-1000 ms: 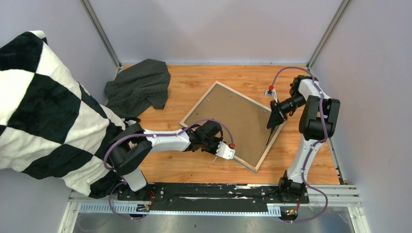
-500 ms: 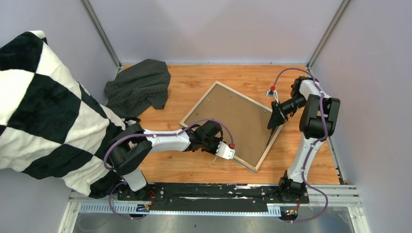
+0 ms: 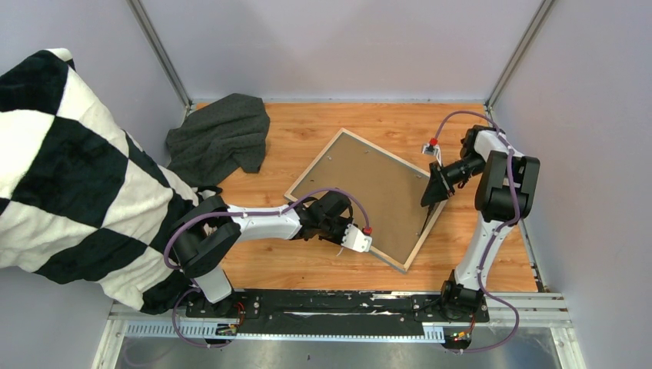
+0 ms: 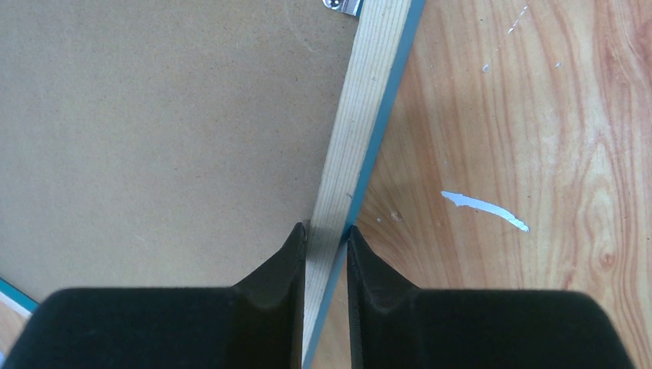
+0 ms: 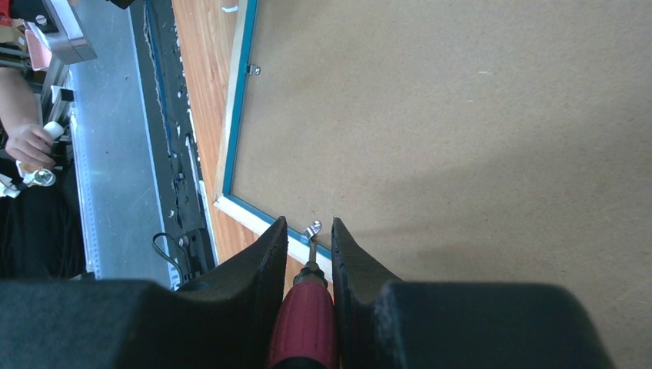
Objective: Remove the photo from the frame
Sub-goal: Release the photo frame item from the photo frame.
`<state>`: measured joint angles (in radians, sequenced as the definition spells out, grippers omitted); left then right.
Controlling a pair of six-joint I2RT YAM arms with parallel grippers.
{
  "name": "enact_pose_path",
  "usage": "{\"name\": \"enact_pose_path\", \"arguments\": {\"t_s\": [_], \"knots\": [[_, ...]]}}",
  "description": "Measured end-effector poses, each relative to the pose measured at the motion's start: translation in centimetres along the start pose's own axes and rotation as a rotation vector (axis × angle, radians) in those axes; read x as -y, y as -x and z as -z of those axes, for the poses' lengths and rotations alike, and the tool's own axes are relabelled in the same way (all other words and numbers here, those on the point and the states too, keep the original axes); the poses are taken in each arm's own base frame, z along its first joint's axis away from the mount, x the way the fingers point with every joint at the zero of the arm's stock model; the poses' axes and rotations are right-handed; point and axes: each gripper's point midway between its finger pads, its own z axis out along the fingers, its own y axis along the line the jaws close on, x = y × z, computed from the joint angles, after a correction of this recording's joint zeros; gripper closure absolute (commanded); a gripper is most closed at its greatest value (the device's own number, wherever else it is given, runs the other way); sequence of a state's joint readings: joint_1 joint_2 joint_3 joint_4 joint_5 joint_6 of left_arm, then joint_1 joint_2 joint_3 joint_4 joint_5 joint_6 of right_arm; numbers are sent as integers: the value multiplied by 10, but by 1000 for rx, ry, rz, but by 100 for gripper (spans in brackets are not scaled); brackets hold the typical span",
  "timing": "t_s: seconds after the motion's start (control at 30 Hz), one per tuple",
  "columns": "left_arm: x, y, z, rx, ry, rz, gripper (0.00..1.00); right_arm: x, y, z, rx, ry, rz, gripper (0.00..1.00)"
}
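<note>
- Top external: shows the frame (image 3: 384, 151) lying face down on the wooden counter (image 3: 307, 269), right of centre, turned corner-on to the arms, pale wood rails upward.
- Shows the brown backing board (image 3: 377, 192) filling the frame's back, with the photo hidden from every view, so cannot tell where it sits.
- Left wrist: catches the left claw (image 4: 327, 242) closed narrow on one rail of the frame, one finger (image 4: 281, 261) on the board side and the other on the counter side, both touching the wood.
- Picks out the bright blue front edge running along the rail's outer side, next to the counter.
- Also picks up a small metal clip (image 4: 344, 6) at the rail's inner edge farther along, and white scuffs (image 4: 484, 209) on the counter near the rail.
- From above, puts that grip on the frame's near-left rail, with the left arm stretched low across the counter.
- Right wrist: finds the right claw (image 5: 307, 224) gripping a red-handled tool (image 5: 305, 327), fingers tight against the handle on both sides.
- Follows the tool's thin shaft to a small metal tab (image 5: 313, 228) at the frame's edge; cannot tell whether the tip touches the tab or is just beside it.
- From above, sets the right claw over the frame's right-hand rail, pointing down at it.
- Takes in a crumpled grey cloth (image 3: 219, 138) at the far left of the counter, well apart from the frame, and a black-and-white chequered fabric (image 3: 69, 169) filling the left side.
</note>
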<state>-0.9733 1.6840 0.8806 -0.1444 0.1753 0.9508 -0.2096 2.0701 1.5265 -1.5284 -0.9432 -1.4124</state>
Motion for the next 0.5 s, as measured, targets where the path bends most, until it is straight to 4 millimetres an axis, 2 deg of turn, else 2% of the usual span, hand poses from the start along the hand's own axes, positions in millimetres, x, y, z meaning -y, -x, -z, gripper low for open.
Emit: {"name": "enact_pose_path", "arguments": {"t_s": [0.1, 0.5], "knots": [[0, 0, 0, 0, 0, 3, 100, -3, -4, -3, -1, 9, -1, 100], [1, 1, 0, -8, -6, 11, 100, -10, 1, -8, -16, 3, 58, 100]]}}
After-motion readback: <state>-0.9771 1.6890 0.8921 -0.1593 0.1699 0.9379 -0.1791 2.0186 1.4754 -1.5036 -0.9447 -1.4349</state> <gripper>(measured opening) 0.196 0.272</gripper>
